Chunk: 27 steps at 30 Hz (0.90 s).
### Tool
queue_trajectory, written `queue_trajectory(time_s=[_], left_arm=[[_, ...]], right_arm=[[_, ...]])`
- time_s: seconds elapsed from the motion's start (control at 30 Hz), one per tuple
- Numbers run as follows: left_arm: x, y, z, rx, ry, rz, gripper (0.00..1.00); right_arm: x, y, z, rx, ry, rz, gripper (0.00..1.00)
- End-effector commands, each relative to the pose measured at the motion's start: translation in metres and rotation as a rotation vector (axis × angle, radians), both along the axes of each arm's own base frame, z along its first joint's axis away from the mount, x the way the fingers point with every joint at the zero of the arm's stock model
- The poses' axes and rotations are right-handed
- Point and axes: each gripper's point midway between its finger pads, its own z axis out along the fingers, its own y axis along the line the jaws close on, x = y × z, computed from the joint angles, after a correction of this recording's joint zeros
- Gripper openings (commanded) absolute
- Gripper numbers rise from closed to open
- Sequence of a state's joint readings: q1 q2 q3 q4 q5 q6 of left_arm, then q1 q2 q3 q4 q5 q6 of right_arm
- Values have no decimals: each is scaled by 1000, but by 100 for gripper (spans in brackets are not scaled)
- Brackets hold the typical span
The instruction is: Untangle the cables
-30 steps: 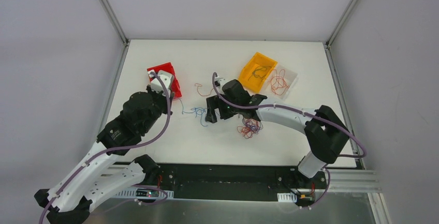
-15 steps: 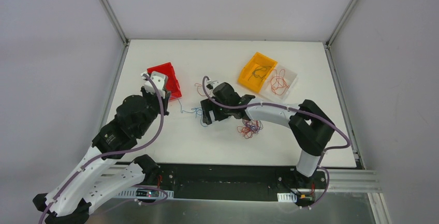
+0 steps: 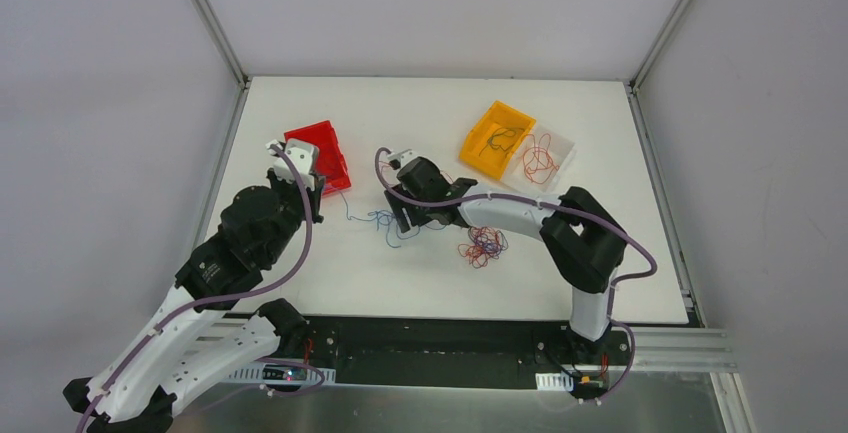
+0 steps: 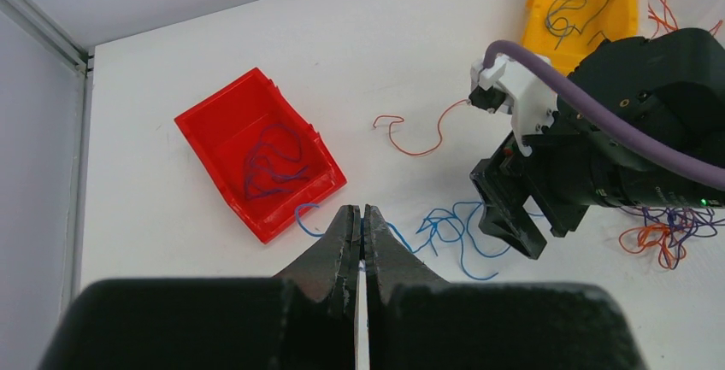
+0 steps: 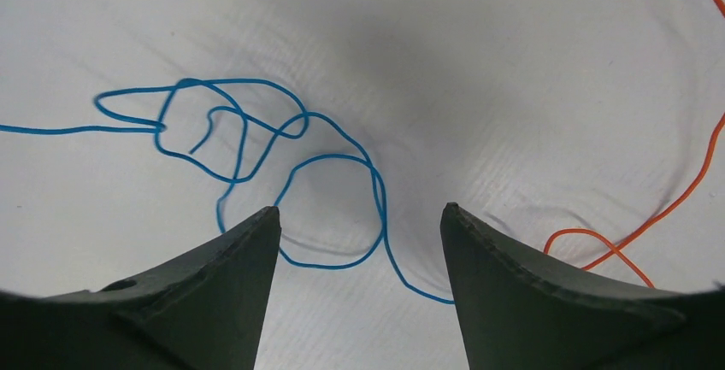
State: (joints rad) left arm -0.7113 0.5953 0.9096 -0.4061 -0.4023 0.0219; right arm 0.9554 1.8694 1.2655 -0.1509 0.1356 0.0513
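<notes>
The cables are thin curly wires. A blue wire [image 3: 385,219] lies stretched on the white table between my two grippers. My left gripper [image 3: 325,198] is shut on its left part, just in front of the red bin's corner; the pinch shows in the left wrist view [image 4: 362,220]. My right gripper [image 3: 405,221] is open and hovers just above the wire's looped part [image 5: 256,122], fingers [image 5: 231,276] astride one loop. A bunch of red, blue and dark wires [image 3: 483,245] lies to the right of my right gripper. A single orange wire [image 4: 419,135] lies behind it.
A red bin [image 4: 218,101] holding blue wires stands at the left. An orange bin [image 3: 475,135] with a dark wire and a clear tray [image 3: 565,148] with orange wires stand at the back right. Frame posts mark the table's back corners.
My right gripper has come down to just above the blue wire's loops. My left gripper has barely moved.
</notes>
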Motion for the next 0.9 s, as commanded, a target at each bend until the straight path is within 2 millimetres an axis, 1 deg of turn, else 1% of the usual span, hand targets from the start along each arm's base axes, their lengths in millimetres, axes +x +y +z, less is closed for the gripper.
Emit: queue_trajectory(time_s=[0.0,0.13,0.2,0.27,0.3,0.33,0.4,0.5,0.57,0.6,0.7,0.77,0.87], left_arm=[[3,4,4,-12,-18,23,0],[4,2,4,-15,-14,17,0],[4,3,4,-16,-15,17,0],[4,2,3,-15,-13,17,0],[4,2,3,-15,-13,15,0],[4,2,3,-14,-11,17,0],[5,3,2,-13,-11,20,0],[5,5,2,-11,-12,29,0],[5,7,3,-10,-16,42,0],[5,9,4,-12,-20,52,0],[7,21,5,-15,-29,119,0],[8,33,7,-16,-39,185,0],[7,49,9,-11,-55,265,0]], right_arm=[[4,-9,-11,-83,-13,2,71],[2,-6,-22,-84,18,-2,71],[2,-1,-25,-80,25,1,71],[3,4,-27,-76,33,3,69],[4,6,-28,-74,37,3,67],[4,8,-28,-76,37,1,62],[6,6,-32,-100,32,-10,50],[7,-8,-39,-173,20,-33,23],[9,-19,-34,-195,-8,-48,3],[10,-24,-30,-199,-18,-59,0],[15,-37,-13,-180,-31,-107,0],[23,-47,6,-147,-37,-158,0],[39,-66,39,-84,-52,-250,0]])
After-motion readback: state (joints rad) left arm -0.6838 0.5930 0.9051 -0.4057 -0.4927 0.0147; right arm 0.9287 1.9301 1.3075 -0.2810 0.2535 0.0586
